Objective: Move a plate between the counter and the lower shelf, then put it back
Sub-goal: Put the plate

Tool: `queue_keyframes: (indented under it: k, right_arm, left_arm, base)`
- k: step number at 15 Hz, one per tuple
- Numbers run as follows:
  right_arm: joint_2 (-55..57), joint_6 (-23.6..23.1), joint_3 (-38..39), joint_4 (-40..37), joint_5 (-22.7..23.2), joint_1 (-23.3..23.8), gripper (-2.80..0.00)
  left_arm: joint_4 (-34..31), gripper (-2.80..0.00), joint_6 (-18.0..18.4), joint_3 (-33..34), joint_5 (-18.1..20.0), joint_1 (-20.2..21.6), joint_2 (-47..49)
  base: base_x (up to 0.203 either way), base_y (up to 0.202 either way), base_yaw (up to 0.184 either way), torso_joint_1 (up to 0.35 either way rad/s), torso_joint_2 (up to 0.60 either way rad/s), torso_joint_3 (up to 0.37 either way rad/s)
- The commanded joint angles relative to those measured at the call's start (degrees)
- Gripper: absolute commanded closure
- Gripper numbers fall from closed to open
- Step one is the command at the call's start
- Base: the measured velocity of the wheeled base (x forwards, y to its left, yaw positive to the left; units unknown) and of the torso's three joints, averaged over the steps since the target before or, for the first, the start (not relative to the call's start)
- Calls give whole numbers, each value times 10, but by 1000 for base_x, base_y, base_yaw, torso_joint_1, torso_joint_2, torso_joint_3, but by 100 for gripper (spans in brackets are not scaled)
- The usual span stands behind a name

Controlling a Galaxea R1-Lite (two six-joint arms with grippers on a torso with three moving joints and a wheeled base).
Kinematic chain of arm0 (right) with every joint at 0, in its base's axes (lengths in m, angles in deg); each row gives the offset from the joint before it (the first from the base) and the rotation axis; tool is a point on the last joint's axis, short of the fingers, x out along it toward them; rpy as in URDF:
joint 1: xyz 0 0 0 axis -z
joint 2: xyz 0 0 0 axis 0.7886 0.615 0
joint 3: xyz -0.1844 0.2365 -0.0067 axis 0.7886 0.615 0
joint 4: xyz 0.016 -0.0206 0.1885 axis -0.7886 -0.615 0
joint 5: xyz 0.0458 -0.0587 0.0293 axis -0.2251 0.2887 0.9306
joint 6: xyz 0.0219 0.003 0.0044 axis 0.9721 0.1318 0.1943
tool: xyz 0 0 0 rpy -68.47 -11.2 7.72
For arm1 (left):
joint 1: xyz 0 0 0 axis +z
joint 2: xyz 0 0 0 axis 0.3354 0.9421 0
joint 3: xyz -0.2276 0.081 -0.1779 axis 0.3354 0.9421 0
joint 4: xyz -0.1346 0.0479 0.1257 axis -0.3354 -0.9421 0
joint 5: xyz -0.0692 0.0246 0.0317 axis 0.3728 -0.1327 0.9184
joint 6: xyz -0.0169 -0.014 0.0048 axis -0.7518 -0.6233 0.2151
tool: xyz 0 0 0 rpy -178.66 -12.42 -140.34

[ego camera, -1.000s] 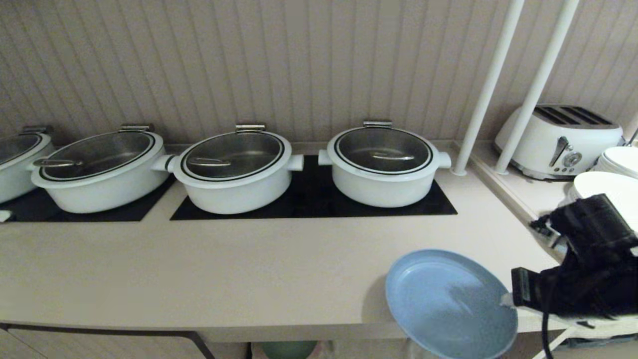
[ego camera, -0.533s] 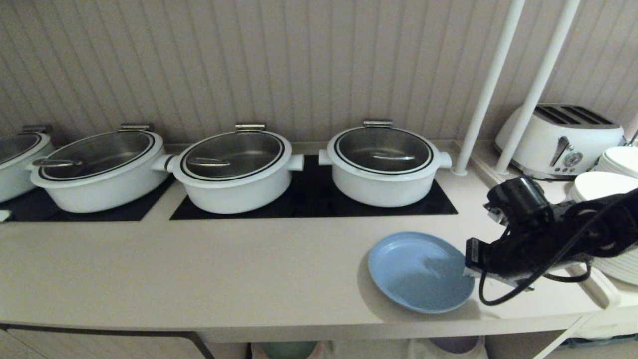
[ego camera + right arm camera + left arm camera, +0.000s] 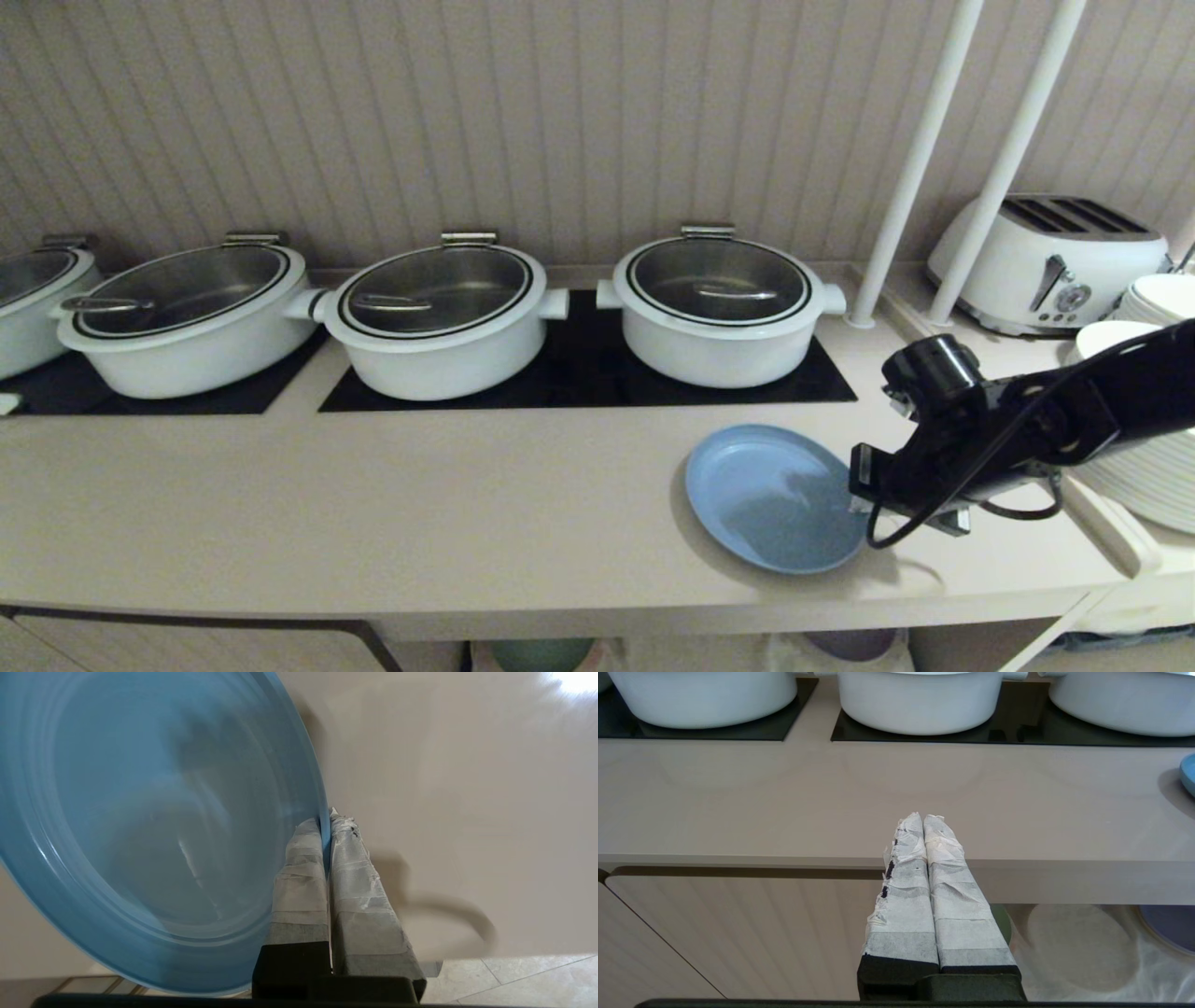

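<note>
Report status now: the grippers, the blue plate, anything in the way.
Right gripper shut on round light-blue matte plate, fingers pinching its rim over beige counter. Left gripper shut, parked before counter edge. White pots behind, apart.

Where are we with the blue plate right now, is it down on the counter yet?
The plate is over the counter, up from the lower shelf. The right gripper is shut on its rim; whether it rests flat is unclear. Left: release, then return it. Left gripper is parked, shut.
</note>
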Motion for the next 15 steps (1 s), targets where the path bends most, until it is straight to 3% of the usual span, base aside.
queue_keyframes:
  k: [1,3,4,12,15]
  right_arm:
    - [8,0,-7,-1,0,8,0]
    - [8,-1,-7,-1,0,10,0]
    - [8,-1,-7,-2,0,10,-280]
    - [-8,-2,-6,-2,-2,9,-280]
    - [-29,-25,-3,-6,-2,9,-280]
  left_arm:
    - [0,0,0,0,0,0,0]
    - [0,0,0,0,0,0,0]
    - [0,0,0,0,0,0,0]
    - [0,0,0,-1,0,0,0]
    - [0,0,0,0,0,0,0]
  base:
    - [0,0,0,0,0,0]
    - [0,0,0,0,0,0]
    - [0,0,0,0,0,0]
    - [0,0,0,0,0,0]
    - [0,0,0,0,0,0]
